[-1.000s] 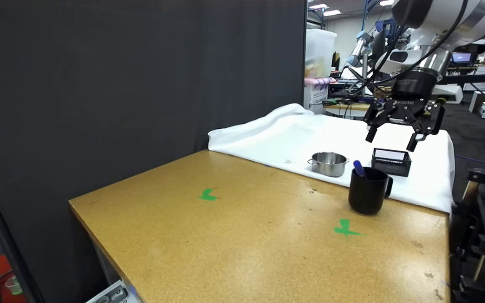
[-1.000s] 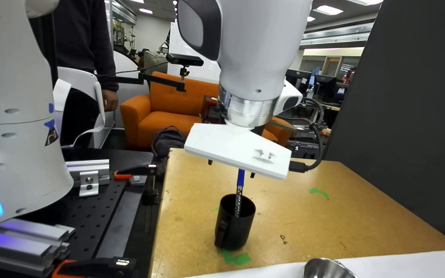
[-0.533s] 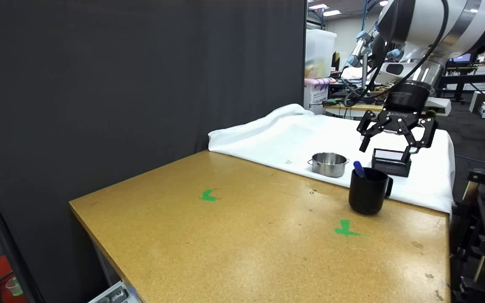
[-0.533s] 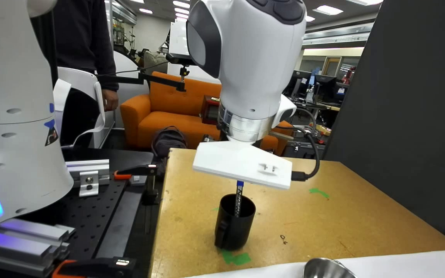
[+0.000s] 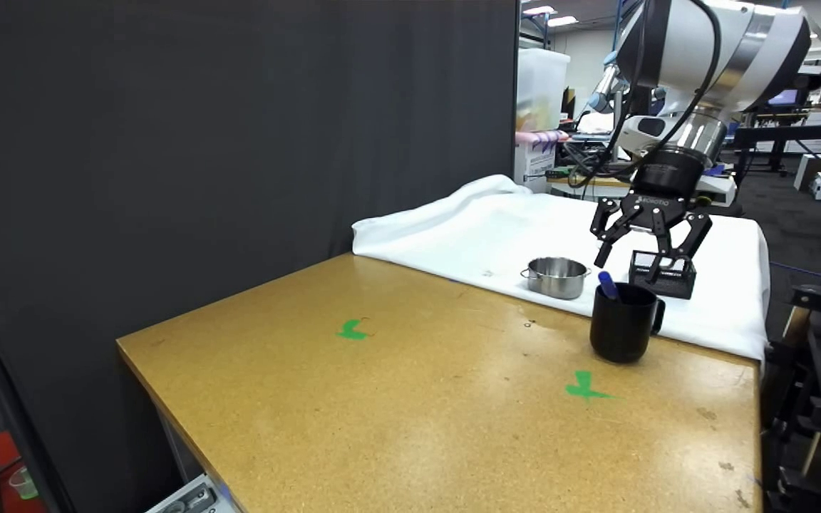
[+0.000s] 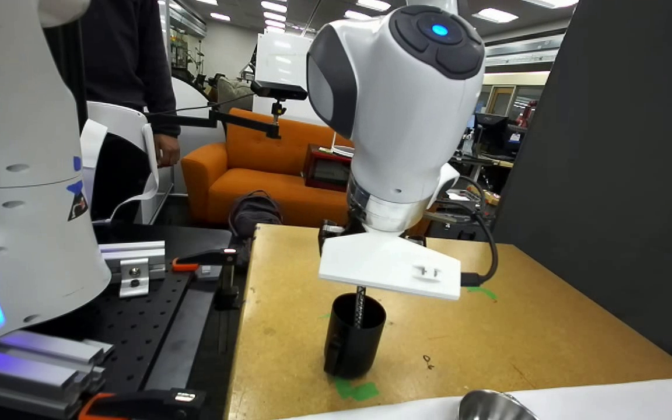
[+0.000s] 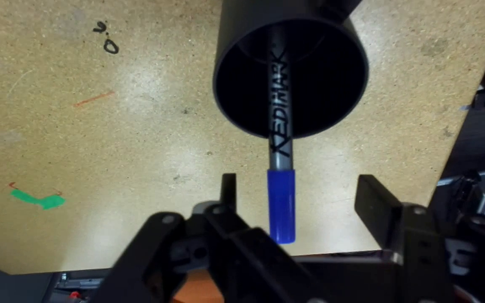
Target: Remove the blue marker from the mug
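The black mug (image 5: 621, 331) stands upright on the wooden table, also in the other views (image 6: 353, 350) (image 7: 242, 25). The blue marker (image 5: 607, 285) leans in it, its blue cap up and outside the rim. In the wrist view the marker (image 7: 282, 206) shows a grey lettered barrel and a blue cap. My gripper (image 7: 297, 191) is open; the cap appears between its fingers, nearer the left one, touching neither. In an exterior view my gripper (image 5: 628, 263) hangs just above and behind the mug. In an exterior view a white plate hides the fingers and the cap; the barrel (image 6: 360, 303) shows.
A shiny metal bowl (image 5: 556, 278) and a black mesh box (image 5: 663, 278) stand on the white cloth (image 5: 467, 221) beside the mug. A dark curtain (image 5: 239, 142) borders the table (image 5: 410, 399). Green tape (image 5: 585, 385) marks the wood. A person (image 6: 120, 58) stands behind the robot.
My gripper has come down toward the mug and moved left in an exterior view. Its fingers look closer together than before. The mug and marker have not moved.
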